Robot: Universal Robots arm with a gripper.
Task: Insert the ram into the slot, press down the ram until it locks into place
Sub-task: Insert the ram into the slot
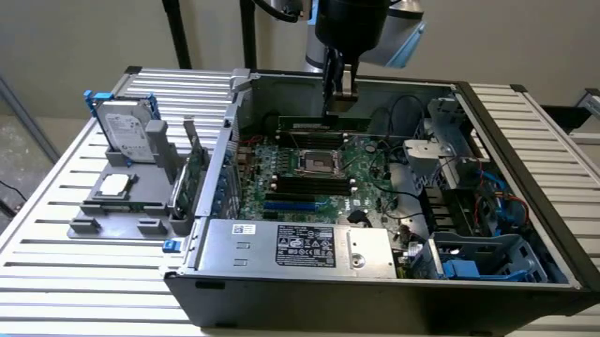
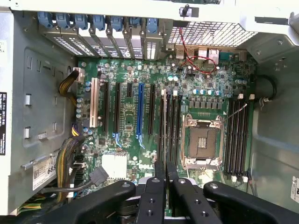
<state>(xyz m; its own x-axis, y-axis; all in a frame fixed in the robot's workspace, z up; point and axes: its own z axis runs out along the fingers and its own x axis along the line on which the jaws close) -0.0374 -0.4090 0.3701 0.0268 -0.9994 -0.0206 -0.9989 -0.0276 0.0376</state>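
My gripper (image 1: 339, 105) hangs over the open computer case, shut on the top edge of the ram (image 1: 324, 125), a long green stick held level above the motherboard. In the wrist view the ram (image 2: 166, 171) appears edge-on as a thin dark strip between the black fingers (image 2: 152, 196). It runs parallel to a bank of long black slots (image 2: 170, 126) beside the square metal CPU socket (image 2: 202, 142). A second bank of black slots (image 2: 236, 135) lies on the socket's other side. The near bank of slots (image 1: 310, 184) stands empty, and the ram is clear of the board.
A blue slot (image 2: 140, 112) lies among the expansion slots. The power supply (image 1: 300, 246) fills the case's near side, with a drive cage (image 1: 468, 210) and cables at the exterior view's right. A grey fixture (image 1: 122, 203) with a hard drive (image 1: 128, 133) and an upright green card (image 1: 192, 175) stands outside on the left.
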